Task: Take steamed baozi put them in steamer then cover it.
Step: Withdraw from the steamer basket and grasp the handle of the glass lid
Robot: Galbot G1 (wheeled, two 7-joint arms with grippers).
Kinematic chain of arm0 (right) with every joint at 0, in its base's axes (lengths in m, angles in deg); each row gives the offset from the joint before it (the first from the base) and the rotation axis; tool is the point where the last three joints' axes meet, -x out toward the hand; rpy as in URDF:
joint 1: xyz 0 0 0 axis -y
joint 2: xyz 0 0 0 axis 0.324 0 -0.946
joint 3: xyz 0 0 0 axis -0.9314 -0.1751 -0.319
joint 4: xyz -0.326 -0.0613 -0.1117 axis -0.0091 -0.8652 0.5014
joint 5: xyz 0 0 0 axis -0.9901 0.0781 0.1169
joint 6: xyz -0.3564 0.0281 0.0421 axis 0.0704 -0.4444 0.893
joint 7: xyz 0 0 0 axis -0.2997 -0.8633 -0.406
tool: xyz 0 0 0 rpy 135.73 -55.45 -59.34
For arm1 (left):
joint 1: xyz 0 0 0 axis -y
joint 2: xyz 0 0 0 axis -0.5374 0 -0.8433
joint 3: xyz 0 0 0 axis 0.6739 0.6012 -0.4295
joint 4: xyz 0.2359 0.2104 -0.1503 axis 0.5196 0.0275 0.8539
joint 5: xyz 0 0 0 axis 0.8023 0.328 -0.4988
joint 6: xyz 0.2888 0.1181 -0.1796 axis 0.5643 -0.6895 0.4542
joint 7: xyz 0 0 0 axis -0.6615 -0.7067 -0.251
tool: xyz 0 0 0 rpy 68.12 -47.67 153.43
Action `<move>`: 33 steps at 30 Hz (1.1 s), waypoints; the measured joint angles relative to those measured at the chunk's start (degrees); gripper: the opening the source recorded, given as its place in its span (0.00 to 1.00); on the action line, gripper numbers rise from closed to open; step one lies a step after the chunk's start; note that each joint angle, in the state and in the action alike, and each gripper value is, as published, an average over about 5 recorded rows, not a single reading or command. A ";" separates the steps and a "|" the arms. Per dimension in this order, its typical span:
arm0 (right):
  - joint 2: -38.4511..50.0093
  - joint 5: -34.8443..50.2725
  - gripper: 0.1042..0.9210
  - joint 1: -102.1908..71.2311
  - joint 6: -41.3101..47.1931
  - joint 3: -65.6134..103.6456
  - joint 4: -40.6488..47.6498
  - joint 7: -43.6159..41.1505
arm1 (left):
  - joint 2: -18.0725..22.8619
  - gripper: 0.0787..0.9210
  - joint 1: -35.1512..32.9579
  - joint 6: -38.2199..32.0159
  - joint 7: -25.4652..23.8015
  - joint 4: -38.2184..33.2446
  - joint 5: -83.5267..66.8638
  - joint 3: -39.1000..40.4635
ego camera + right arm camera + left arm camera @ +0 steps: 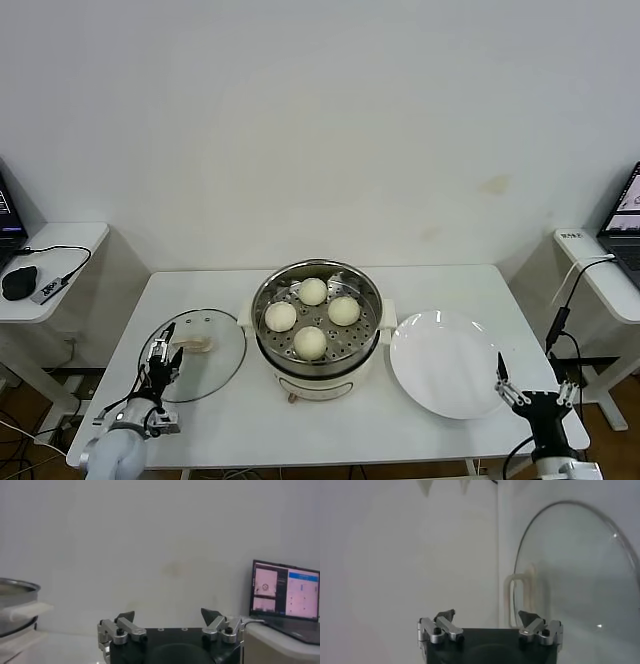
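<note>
The steamer, a steel pot on a cream base, stands mid-table with four cream-white baozi on its tray: one far, one right, one left, one near. The glass cover lies flat on the table left of the steamer, its cream handle up. My left gripper is open and empty at the cover's left edge. In the left wrist view the gripper faces the cover and its handle. My right gripper is open and empty at the table's front right corner.
An empty white plate lies right of the steamer. Side desks stand on both sides, with a laptop and cables on the right one. The steamer's rim shows at the edge of the right wrist view.
</note>
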 measured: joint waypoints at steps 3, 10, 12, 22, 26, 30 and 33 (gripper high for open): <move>-0.23 -0.28 0.88 -0.14 -0.08 0.02 0.17 -0.06 | -0.05 0.88 1.62 0.17 -0.12 1.58 0.36 0.61; -0.60 -0.83 0.88 -0.21 -0.32 0.01 0.77 -0.14 | -0.22 0.88 4.96 0.59 -0.66 4.55 0.77 2.02; -0.71 -1.04 0.88 -0.19 -0.41 -0.06 0.97 -0.16 | -0.15 0.88 5.76 0.72 -0.80 5.21 0.83 2.34; -1.10 -1.91 0.88 -0.17 -0.81 -0.69 1.87 -0.19 | -0.49 0.88 8.04 1.39 -2.01 6.45 -0.01 3.40; -1.20 -2.34 0.88 -0.29 -0.91 -1.02 1.99 -0.21 | -0.96 0.88 8.06 1.85 -2.84 6.15 -0.82 3.71; -1.28 -2.71 0.88 -0.35 -1.08 -1.29 2.17 -0.22 | -1.16 0.88 8.26 2.04 -3.34 5.91 -1.60 3.95; -1.34 -2.95 0.88 -0.45 -1.13 -1.47 2.22 -0.28 | -1.05 0.88 8.61 2.14 -3.52 5.88 -2.12 4.18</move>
